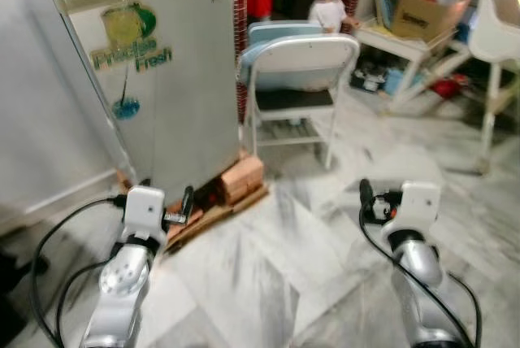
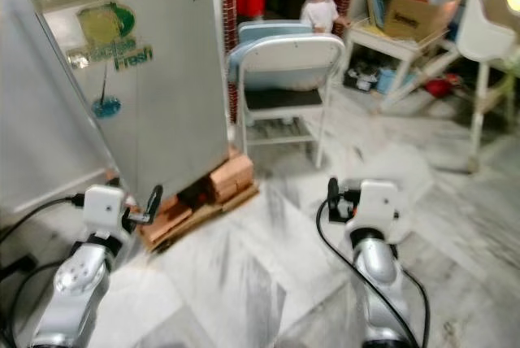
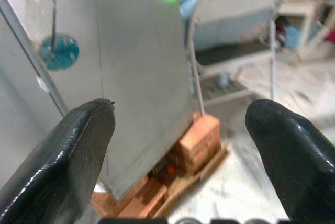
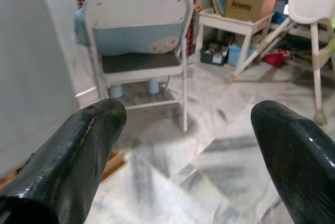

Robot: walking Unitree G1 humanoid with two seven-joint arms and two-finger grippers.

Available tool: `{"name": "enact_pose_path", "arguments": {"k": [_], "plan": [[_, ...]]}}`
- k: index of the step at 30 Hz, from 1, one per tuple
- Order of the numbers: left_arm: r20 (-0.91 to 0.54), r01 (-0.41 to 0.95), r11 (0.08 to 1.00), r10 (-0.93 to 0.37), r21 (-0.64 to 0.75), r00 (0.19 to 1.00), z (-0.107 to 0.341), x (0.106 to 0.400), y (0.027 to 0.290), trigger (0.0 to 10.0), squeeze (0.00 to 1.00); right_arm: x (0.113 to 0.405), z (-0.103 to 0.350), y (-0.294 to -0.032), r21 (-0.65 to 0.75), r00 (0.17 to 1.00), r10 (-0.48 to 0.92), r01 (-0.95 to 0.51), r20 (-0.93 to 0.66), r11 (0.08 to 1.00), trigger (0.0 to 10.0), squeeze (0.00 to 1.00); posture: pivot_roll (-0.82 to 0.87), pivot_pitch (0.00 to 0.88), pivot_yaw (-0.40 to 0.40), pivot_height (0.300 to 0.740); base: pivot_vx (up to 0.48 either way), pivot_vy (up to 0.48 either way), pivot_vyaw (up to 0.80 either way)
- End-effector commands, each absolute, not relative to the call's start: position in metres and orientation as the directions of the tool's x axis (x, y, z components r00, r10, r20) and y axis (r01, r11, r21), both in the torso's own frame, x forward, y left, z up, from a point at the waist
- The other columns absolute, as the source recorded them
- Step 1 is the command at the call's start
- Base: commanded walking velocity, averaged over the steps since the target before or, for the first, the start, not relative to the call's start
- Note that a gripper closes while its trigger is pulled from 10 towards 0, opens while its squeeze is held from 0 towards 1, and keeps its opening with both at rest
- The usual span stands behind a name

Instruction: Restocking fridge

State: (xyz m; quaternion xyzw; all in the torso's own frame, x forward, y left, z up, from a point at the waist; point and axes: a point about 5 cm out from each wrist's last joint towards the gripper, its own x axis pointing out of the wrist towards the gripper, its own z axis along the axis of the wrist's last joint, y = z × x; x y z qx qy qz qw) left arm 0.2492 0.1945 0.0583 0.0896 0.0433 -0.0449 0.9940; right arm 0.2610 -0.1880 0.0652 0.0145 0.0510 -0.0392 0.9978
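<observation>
A grey fridge (image 1: 162, 80) with a green "Precise Fresh" sticker stands ahead on the left, door shut, raised on bricks (image 1: 242, 179) and a wooden board. My left gripper (image 1: 188, 203) is held low in front of the fridge's bottom corner. In the left wrist view, the left gripper (image 3: 180, 116) is open with nothing between its fingers, facing the fridge (image 3: 136, 67) and the bricks (image 3: 196, 140). My right gripper (image 1: 366, 196) hovers over the marble floor to the right. The right gripper (image 4: 188, 114) is open and empty too.
A white folding chair (image 1: 296, 80) stands just right of the fridge. Two people (image 1: 329, 2) stand behind it. At the back right are a white table (image 1: 406, 43) with a cardboard box (image 1: 422, 10) and a white high chair (image 1: 491, 47). Open marble floor (image 1: 284, 258) lies between my arms.
</observation>
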Motion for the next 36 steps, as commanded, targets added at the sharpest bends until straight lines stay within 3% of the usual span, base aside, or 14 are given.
{"name": "enact_pose_path", "arguments": {"k": [1, 16, 30, 36], "plan": [[-0.079, 0.107, 0.979, -0.094, 0.176, 0.992, 0.063, 0.252, 0.192, 10.0, 0.00, 0.263, 0.072, -0.193, 0.015, 0.994, -0.085, 0.086, -0.075, 0.996, 10.0, 0.00, 0.02, 0.000, -0.012, 0.740, 0.000, 0.476, -0.53], [-0.125, 0.046, 0.987, -0.027, 0.153, 0.992, 0.050, 0.241, 0.206, 10.0, 0.00, 0.255, 0.067, -0.199, -0.020, 0.992, -0.079, 0.078, -0.095, 0.997, 10.0, 0.00, 0.02, 0.000, -0.031, 0.740, 0.000, 0.475, -0.04], [-0.116, 0.060, 0.986, -0.042, 0.156, 0.992, 0.051, 0.241, 0.205, 10.0, 0.00, 0.258, 0.071, -0.193, -0.019, 0.995, -0.053, 0.051, -0.081, 0.998, 10.0, 0.00, 0.02, 0.000, -0.032, 0.740, 0.000, 0.446, -0.06], [-0.112, 0.088, 0.985, -0.072, 0.149, 0.991, 0.050, 0.239, 0.198, 10.0, 0.00, 0.258, 0.070, -0.193, -0.018, 0.995, -0.056, 0.054, -0.084, 0.998, 10.0, 0.00, 0.02, 0.000, -0.032, 0.740, 0.339, 0.294, -0.10]]}}
